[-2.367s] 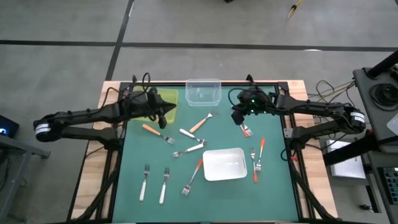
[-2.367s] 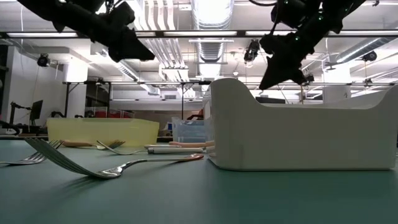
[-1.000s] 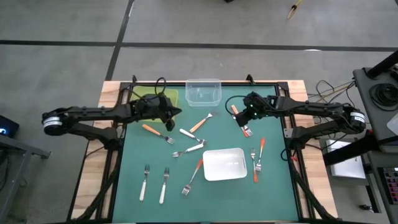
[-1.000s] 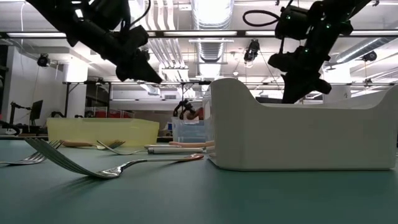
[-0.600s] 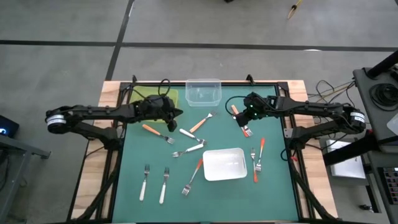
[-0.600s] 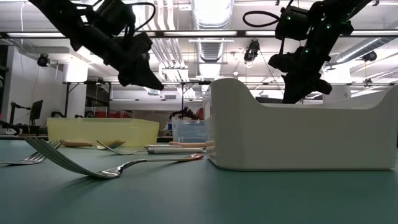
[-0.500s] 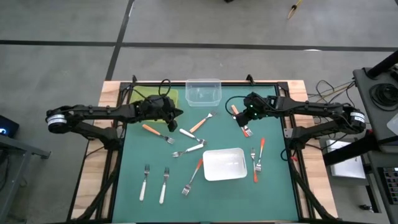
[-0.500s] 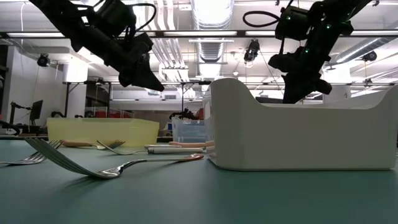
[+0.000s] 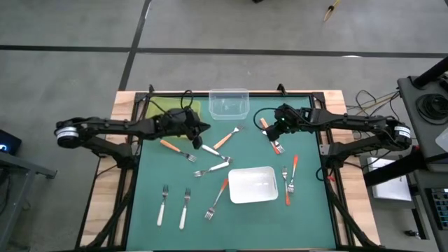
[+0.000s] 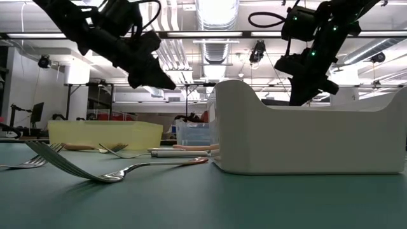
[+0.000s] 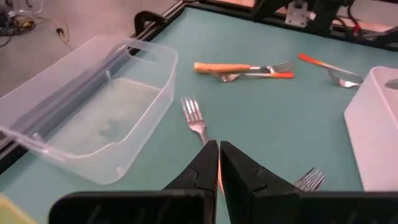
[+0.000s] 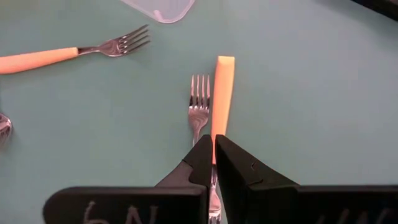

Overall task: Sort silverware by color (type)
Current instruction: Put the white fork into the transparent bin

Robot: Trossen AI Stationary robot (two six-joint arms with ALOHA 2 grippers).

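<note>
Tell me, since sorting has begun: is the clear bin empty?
Empty. The clear plastic bin shows only its bare floor from above and in the left wrist view; no fork lies inside.

i'm looking at two black, slim jointed arms. the left arm (image 9: pixel 119 127) is wearing a white band near its outer joint, and black cable is looping above its wrist. the right arm (image 9: pixel 350 122) is showing a white band too, with green lights glowing by its wrist. both grippers' fingers (image 12: pixel 233 165) are matte black wedges; white scrawl is marking the right one's housing.
</note>
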